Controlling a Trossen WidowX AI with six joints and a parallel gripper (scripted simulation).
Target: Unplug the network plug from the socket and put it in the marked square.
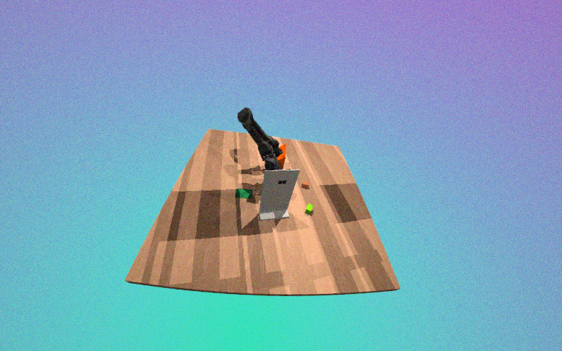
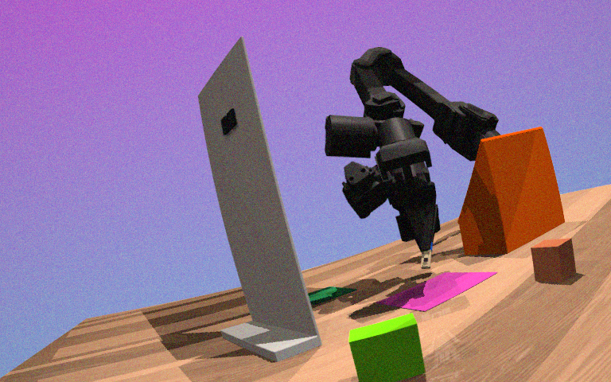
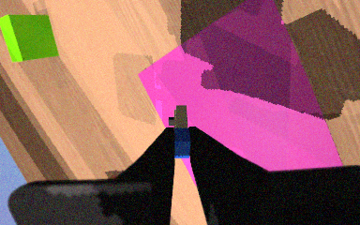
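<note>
Open room above magenta square [image 2: 443, 288]; orange block [image 2: 513, 189] seemingly close behind.

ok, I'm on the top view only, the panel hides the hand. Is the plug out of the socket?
Observer: Yes. The gripper is shut on the plug, well away from the panel.
Operator: Is it over the marked square?
Observer: In the wrist view the plug tip sits over the near edge of the pink square.
Operator: Touching the table?
Observer: No, the exterior view shows the plug hanging point-down above the wood, not on it.
Operator: Anything close by?
Observer: The orange wedge stands just behind the gripper; a brown cube sits beyond the square.
</note>
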